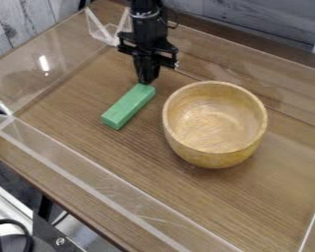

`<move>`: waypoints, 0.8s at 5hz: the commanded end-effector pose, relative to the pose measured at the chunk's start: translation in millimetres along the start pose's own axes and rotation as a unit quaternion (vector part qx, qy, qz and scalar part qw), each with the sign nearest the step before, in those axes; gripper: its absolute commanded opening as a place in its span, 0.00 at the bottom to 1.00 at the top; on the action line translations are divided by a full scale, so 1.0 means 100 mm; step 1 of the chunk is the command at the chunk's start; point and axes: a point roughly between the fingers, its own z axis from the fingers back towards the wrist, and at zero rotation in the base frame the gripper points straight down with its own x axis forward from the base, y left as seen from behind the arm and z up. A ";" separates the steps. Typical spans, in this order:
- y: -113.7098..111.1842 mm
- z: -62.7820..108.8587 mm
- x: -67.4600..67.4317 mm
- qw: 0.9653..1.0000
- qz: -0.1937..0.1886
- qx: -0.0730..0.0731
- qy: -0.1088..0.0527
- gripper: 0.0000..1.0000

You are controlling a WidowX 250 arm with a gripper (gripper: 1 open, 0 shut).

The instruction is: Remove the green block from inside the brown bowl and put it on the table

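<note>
- I see the bright green rectangular block [129,106] lying on the brown wood-grain table [173,202], outside the round light-brown wooden bowl [215,123].
- My black claw [149,78] is pressed together, just beside the block's far end.
- The bowl stands upright, right of the block.

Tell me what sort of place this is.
Probably a robot test bench: a wood-grain table edged by clear walls, cables at one side, and a dark robot arm over a bowl and green block.
</note>
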 end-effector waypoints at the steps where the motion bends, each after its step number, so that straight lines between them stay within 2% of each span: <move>1: 0.05 0.18 0.10 1.000 0.002 0.010 -0.027 1.00; 3: 0.04 0.27 0.09 1.000 0.005 0.007 -0.029 1.00; 4: -0.01 0.46 0.09 0.999 0.004 0.007 -0.042 1.00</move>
